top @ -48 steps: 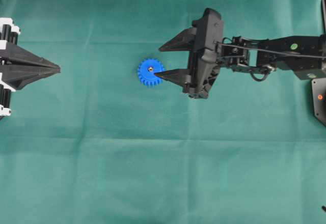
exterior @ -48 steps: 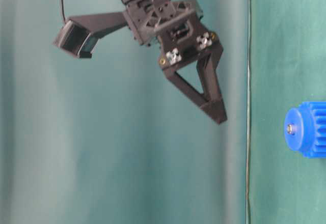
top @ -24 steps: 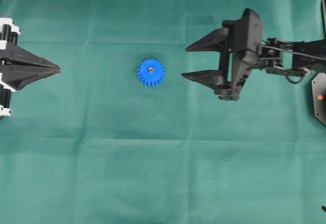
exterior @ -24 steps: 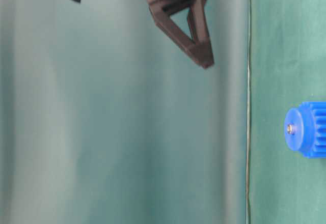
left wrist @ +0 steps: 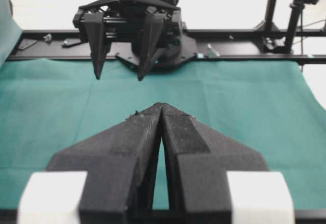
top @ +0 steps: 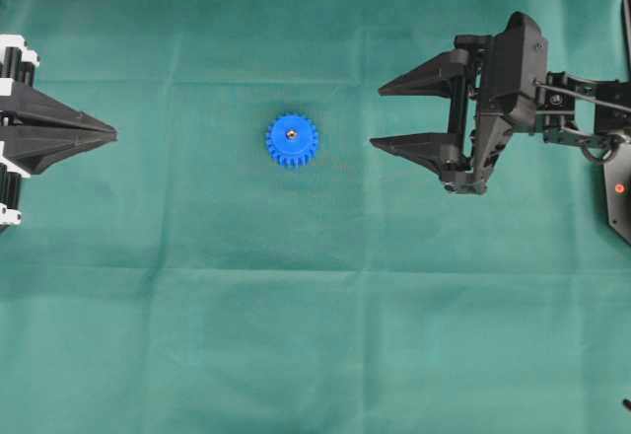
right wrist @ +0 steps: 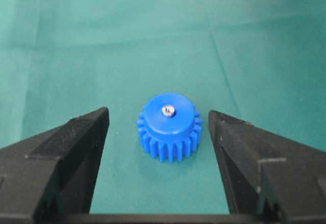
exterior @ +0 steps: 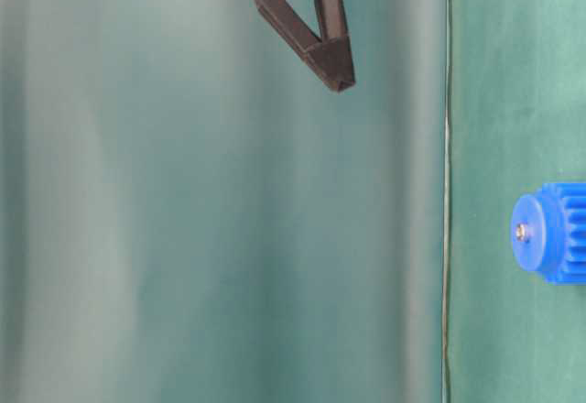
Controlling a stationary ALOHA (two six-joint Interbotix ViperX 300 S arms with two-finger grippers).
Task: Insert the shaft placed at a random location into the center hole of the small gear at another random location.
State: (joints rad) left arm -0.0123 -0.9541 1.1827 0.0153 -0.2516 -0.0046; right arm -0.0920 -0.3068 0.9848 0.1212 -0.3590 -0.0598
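So, job: I want the pin in the middle hole of the blue gear, and from what I see that part looks done.
Gear: the small gear (top: 292, 140) lies flat on the green cloth (top: 296, 335), near the middle of my top view, all by itself.
Pin: the shaft (right wrist: 168, 111) shows as a tiny shiny dot right in the middle of the gear's round top. I judge it sits in the center hole (top: 292, 134), because I see no dark hole and no loose pin on the cloth.
Right tool: the right gripper (top: 377, 115) has its two black tips wide apart with nothing between them. It hangs off to the right of the gear, well apart from it and up off the cloth.
Left tool: the left gripper (top: 110, 135) sits at the far left edge, tips pressed together, holding nothing.
Left to do: not much, I think. I cannot tell how deep the pin goes, so I would check that.
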